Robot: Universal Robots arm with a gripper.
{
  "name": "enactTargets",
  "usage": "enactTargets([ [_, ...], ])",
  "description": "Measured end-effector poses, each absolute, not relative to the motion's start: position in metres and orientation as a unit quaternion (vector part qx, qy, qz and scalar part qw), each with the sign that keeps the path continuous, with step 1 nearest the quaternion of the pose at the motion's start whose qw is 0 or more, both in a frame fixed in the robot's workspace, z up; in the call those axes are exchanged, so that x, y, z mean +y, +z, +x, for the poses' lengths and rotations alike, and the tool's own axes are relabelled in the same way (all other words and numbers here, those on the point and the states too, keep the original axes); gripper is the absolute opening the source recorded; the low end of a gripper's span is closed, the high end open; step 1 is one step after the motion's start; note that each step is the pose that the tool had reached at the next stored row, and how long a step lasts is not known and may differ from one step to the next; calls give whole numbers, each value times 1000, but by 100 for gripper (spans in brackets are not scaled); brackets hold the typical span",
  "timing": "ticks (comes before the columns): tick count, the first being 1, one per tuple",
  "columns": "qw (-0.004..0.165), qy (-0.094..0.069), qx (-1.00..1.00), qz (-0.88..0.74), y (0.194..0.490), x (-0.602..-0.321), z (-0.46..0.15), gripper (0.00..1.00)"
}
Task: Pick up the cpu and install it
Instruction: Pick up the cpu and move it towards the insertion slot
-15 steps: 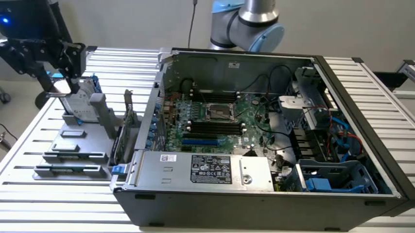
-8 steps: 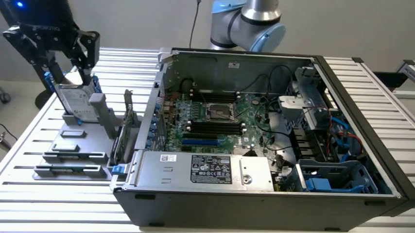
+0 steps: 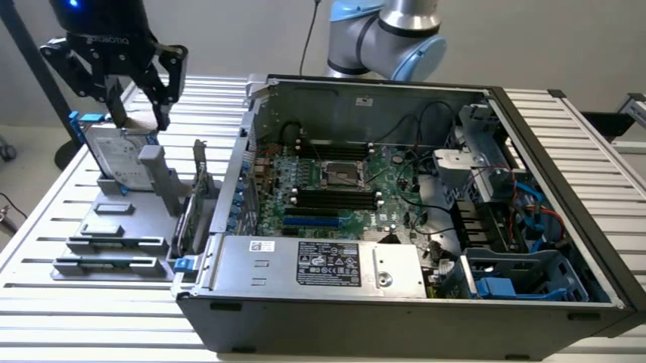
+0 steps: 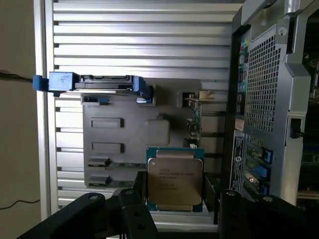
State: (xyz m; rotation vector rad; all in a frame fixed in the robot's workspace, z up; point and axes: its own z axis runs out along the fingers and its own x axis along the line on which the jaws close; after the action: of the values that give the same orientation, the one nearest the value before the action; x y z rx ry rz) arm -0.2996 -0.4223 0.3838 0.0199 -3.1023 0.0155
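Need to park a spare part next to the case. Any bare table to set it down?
There are bare slats of the table on the near side of the grey fixture, and a strip along the exterior view's right of the computer case. The fixture itself is crowded: the hard drive stands there, under the gripper holding the cpu.

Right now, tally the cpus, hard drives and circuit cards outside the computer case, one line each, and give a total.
cpu, held in the tool: 1
hard drive, with blue brackets, standing in the grey holder: 1
circuit card, upright beside the case: 1
Total: 3
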Motion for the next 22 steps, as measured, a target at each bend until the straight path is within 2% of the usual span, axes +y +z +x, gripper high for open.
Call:
enactTargets([
  [22,20,5,-1000,6,384,-413,-199,55],
])
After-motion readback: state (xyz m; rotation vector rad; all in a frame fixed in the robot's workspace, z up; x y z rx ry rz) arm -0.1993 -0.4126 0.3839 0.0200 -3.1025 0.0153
